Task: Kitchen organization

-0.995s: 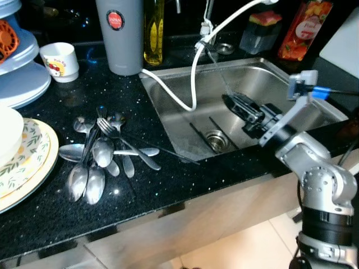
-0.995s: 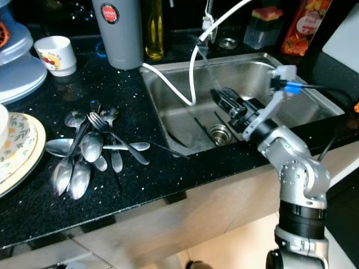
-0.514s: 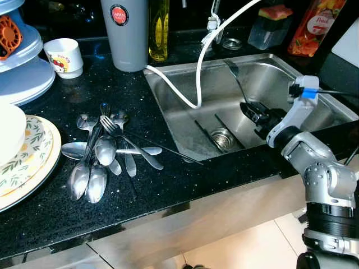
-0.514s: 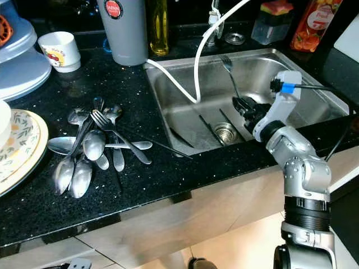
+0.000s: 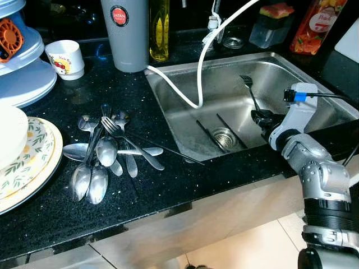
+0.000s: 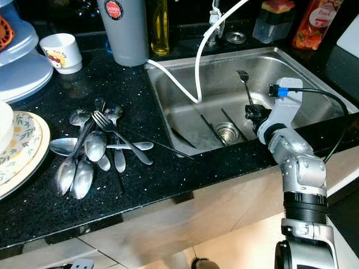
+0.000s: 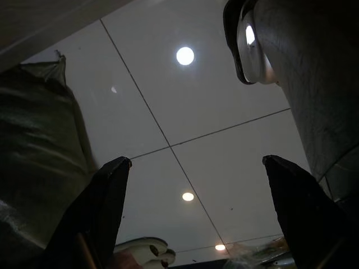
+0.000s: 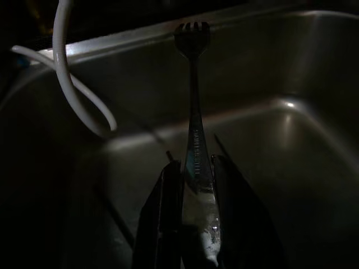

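Observation:
My right gripper (image 5: 259, 116) hangs over the steel sink (image 5: 185, 67), shut on the handle of a metal fork (image 5: 250, 91) whose tines point away toward the sink's back wall. The right wrist view shows the fork (image 8: 194, 131) clamped between the two black fingers (image 8: 168, 207). A pile of spoons and forks (image 5: 104, 151) lies on the black counter (image 5: 168, 185) left of the sink. My left gripper (image 7: 196, 224) is open and points down at a tiled floor, with nothing between its fingers.
A white hose (image 5: 196, 67) loops into the sink near the drain (image 5: 222, 136). Stacked plates (image 5: 33, 162) sit at the counter's left, with a white cup (image 5: 65, 59), a grey flask (image 5: 124, 33) and an oil bottle (image 5: 159, 28) behind. Bottles (image 5: 315, 25) stand beyond the sink.
My right gripper has pulled back toward the sink's front right with the fork, which now stands out clearly past the fingers. The camera has shifted a little.

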You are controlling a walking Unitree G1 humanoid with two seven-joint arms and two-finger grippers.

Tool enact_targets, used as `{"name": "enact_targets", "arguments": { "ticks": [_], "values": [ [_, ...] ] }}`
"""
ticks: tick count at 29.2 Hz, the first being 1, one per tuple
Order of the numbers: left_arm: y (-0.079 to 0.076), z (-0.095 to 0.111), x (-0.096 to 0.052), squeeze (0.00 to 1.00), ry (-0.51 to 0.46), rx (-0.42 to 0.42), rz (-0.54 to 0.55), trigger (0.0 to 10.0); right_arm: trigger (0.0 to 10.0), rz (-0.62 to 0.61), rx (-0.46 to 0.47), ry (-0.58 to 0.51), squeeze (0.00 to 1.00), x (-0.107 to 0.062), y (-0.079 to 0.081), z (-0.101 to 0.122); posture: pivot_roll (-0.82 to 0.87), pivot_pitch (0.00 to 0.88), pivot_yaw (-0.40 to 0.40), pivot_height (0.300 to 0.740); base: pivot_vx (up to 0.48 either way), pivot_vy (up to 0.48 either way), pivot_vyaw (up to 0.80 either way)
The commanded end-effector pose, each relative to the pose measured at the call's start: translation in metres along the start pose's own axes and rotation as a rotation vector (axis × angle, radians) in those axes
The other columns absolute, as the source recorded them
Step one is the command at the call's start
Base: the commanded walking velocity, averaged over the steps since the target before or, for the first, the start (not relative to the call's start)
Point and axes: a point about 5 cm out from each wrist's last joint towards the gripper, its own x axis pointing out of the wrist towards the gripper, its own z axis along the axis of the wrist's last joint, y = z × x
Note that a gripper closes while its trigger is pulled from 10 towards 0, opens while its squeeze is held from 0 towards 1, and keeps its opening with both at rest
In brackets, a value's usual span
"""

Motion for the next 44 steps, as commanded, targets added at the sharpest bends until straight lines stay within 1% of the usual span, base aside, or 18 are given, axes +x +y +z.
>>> {"name": "enact_targets", "arguments": {
  "ticks": [1,4,7,14,20,21,22,24,27,31,32,33,34,37,42,43,44],
  "values": [
    [-0.026,-0.016,0.004,0.0,0.063,-0.001,-0.076,10.0,10.0,-0.022,-0.014,0.007,0.0,0.001,-0.001,-0.003,0.0,0.111,-0.016,0.74,0.0,0.0,0.0],
    [-0.025,-0.018,0.004,0.0,0.067,0.006,-0.079,10.0,10.0,-0.042,-0.059,0.063,0.0,0.005,0.003,-0.014,0.0,0.111,-0.02,0.74,0.0,0.0,0.0],
    [-0.024,-0.019,0.004,0.0,0.065,0.017,-0.083,10.0,10.0,-0.042,-0.075,0.089,0.0,0.009,0.009,-0.02,-0.01,0.113,-0.023,0.74,0.0,0.0,0.0],
    [-0.025,-0.019,0.004,0.0,0.054,0.039,-0.087,10.0,10.0,-0.041,-0.092,0.095,0.0,0.015,0.015,-0.02,-0.01,0.119,-0.03,0.74,0.0,0.0,0.0],
    [-0.026,-0.029,0.004,0.0,0.068,0.051,-0.091,10.0,10.0,-0.025,-0.122,0.082,0.0,0.017,0.023,-0.017,-0.01,0.167,-0.033,0.74,0.0,0.0,0.0],
    [-0.025,-0.032,0.004,0.0,0.075,0.053,-0.092,10.0,10.0,-0.03,-0.151,0.088,0.0,0.017,0.024,-0.017,-0.02,0.176,-0.033,0.74,0.0,0.0,0.0],
    [-0.025,-0.032,0.004,0.0,0.075,0.053,-0.092,10.0,10.0,-0.03,-0.151,0.088,0.0,0.017,0.024,-0.017,-0.02,0.176,-0.033,0.74,0.0,0.0,0.0],
    [-0.025,-0.038,0.004,0.0,0.088,0.055,-0.094,10.0,10.0,-0.033,-0.227,0.101,0.0,0.017,0.025,-0.018,-0.02,0.22,-0.034,0.74,0.0,0.0,0.0],
    [-0.025,-0.047,0.004,0.0,0.107,0.057,-0.098,10.0,10.0,-0.013,-0.338,0.104,0.0,0.02,0.028,-0.014,-0.02,0.248,-0.036,0.74,0.0,0.0,0.0],
    [-0.025,-0.055,0.003,0.0,0.122,0.063,-0.103,10.0,10.0,0.02,-0.453,0.085,0.0,0.027,0.036,0.0,-0.01,0.29,-0.038,0.74,0.0,0.0,0.0],
    [-0.027,-0.056,0.003,0.0,0.122,0.067,-0.107,10.0,10.0,0.024,-0.511,0.078,0.0,0.033,0.039,0.008,-0.01,0.3,-0.041,0.74,0.0,0.0,0.0],
    [-0.027,-0.056,0.003,0.0,0.122,0.067,-0.107,10.0,10.0,0.024,-0.511,0.078,0.0,0.033,0.039,0.008,-0.01,0.3,-0.041,0.74,0.0,0.0,0.0],
    [-0.029,-0.053,0.004,0.0,0.119,0.07,-0.11,10.0,10.0,0.018,-0.572,0.083,0.0,0.038,0.041,0.015,0.0,0.311,-0.042,0.74,0.0,0.0,0.0],
    [-0.029,-0.051,0.004,0.0,0.113,0.073,-0.111,10.0,10.0,0.009,-0.611,0.076,0.0,0.042,0.042,0.022,0.0,0.316,-0.043,0.74,0.0,0.0,0.0],
    [-0.028,-0.051,0.004,0.0,0.109,0.077,-0.11,10.0,10.0,0.007,-0.611,0.073,0.0,0.044,0.043,0.026,0.01,0.317,-0.043,0.74,0.0,0.0,0.0],
    [-0.026,-0.05,0.003,0.0,0.108,0.081,-0.109,10.0,10.0,0.0,-0.594,0.073,0.0,0.044,0.041,0.028,0.01,0.315,-0.043,0.74,0.0,0.0,0.0],
    [-0.022,-0.05,0.003,0.0,0.106,0.087,-0.108,10.0,10.0,-0.025,-0.56,0.071,1.0,0.044,0.037,0.032,0.01,0.308,-0.041,0.74,0.0,0.0,0.0]
  ]
}}
